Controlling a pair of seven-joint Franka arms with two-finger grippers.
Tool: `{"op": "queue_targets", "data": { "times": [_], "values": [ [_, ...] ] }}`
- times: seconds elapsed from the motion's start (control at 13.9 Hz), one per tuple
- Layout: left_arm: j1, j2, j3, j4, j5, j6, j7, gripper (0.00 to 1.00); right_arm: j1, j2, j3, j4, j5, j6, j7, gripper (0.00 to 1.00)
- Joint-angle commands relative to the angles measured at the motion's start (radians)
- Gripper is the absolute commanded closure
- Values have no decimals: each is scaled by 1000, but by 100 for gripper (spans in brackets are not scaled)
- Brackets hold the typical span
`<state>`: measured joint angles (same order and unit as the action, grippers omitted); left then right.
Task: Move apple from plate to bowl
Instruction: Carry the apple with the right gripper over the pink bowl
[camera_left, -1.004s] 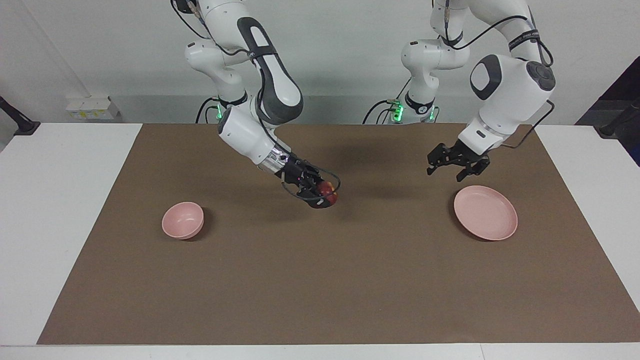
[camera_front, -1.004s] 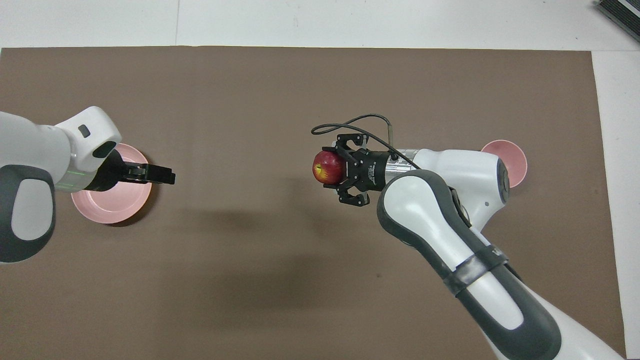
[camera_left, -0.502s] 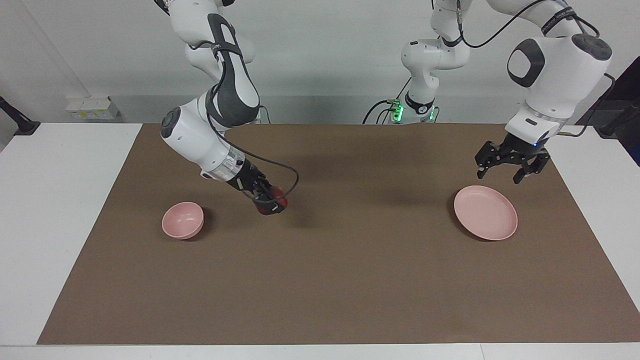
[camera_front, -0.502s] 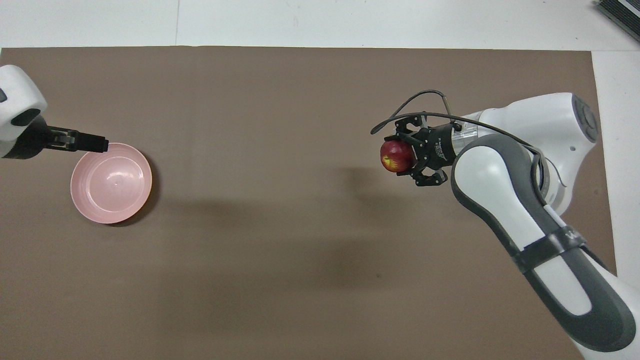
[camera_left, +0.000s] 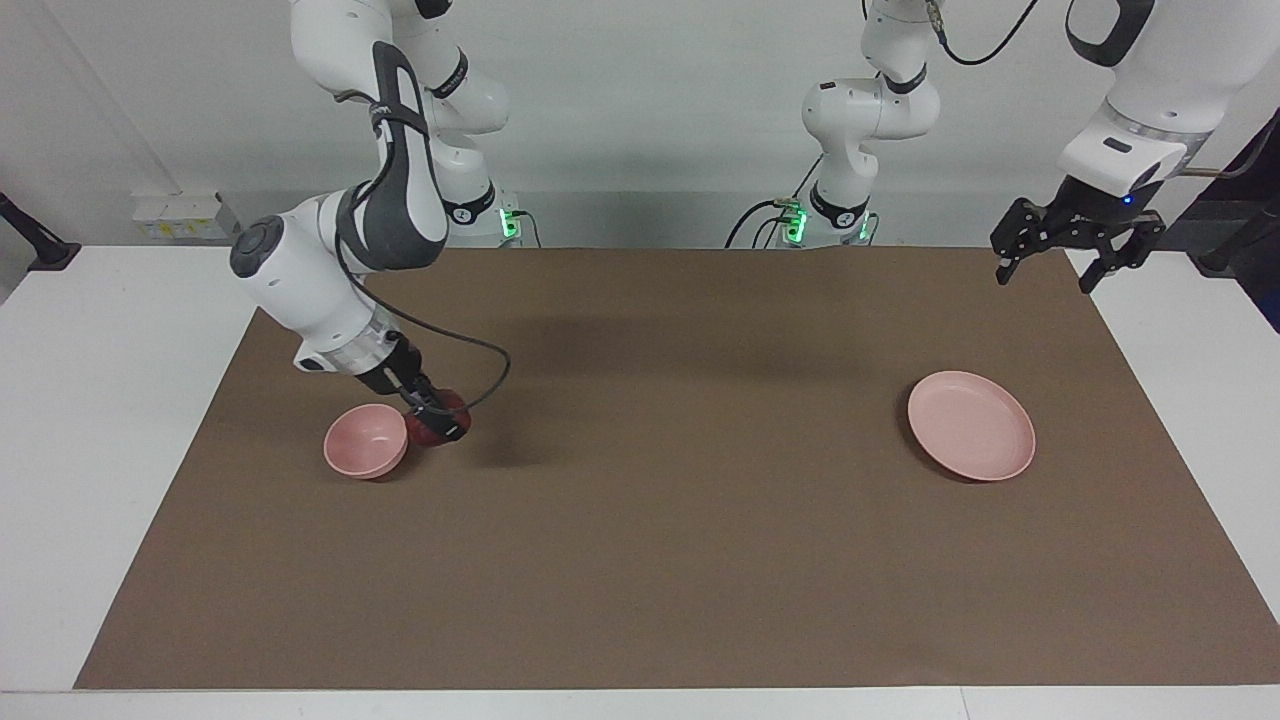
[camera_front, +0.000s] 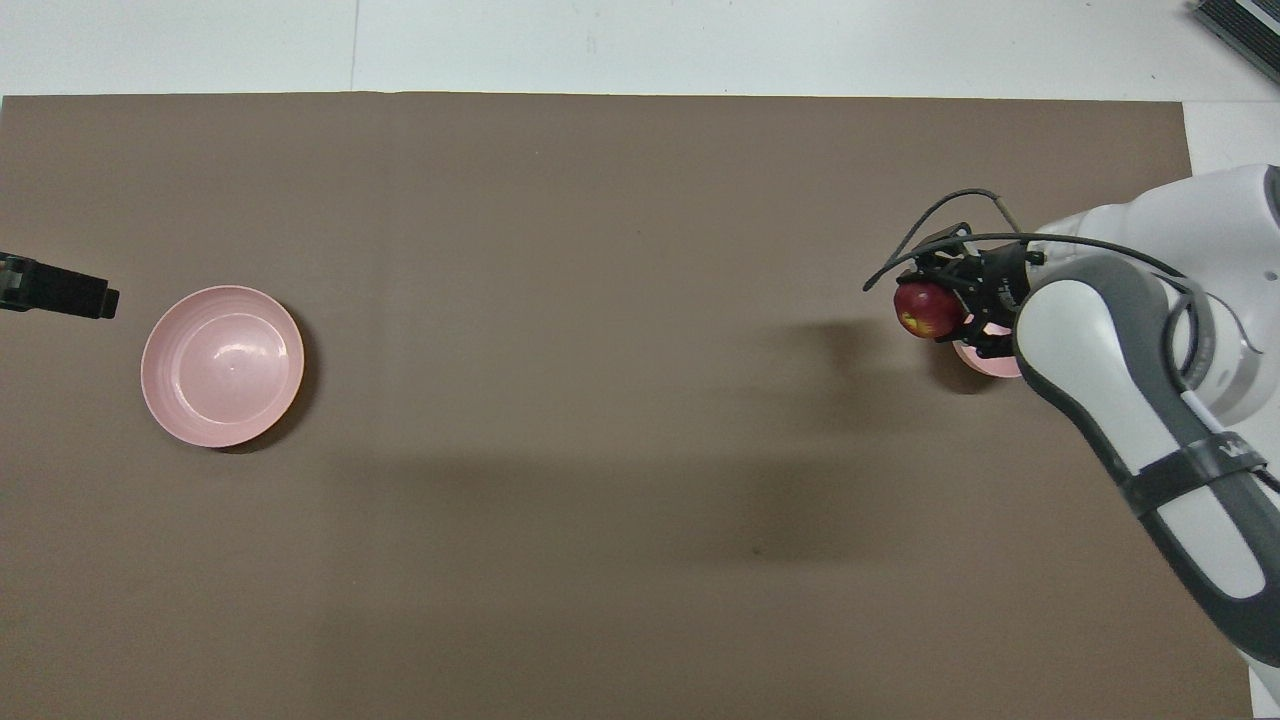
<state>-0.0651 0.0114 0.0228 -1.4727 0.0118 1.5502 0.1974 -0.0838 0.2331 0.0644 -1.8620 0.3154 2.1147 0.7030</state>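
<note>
One apple (camera_left: 437, 420) sits gripped in the right claw (camera_left: 443, 422), just beside the bowl (camera_left: 366, 440).

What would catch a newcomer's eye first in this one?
The dark red apple, gripped by the right gripper just beside the bowl at the right arm's end of the mat, not yet in it. Next, the bare plate at the left arm's end. The left gripper is still moving away, high over that end's mat edge, fingers open.
</note>
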Motion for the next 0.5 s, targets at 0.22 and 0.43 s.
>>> {"op": "queue_targets", "data": {
  "times": [0.22,0.43],
  "values": [
    [-9,-33,6,36,13,-88,-16,0,-126,-6,9,-55,-102,-9,-207,100],
    [16,-70,5,-21,-10,-85,-35,0,-126,-1,9,-77,-102,2,-211,100]
  ]
}}
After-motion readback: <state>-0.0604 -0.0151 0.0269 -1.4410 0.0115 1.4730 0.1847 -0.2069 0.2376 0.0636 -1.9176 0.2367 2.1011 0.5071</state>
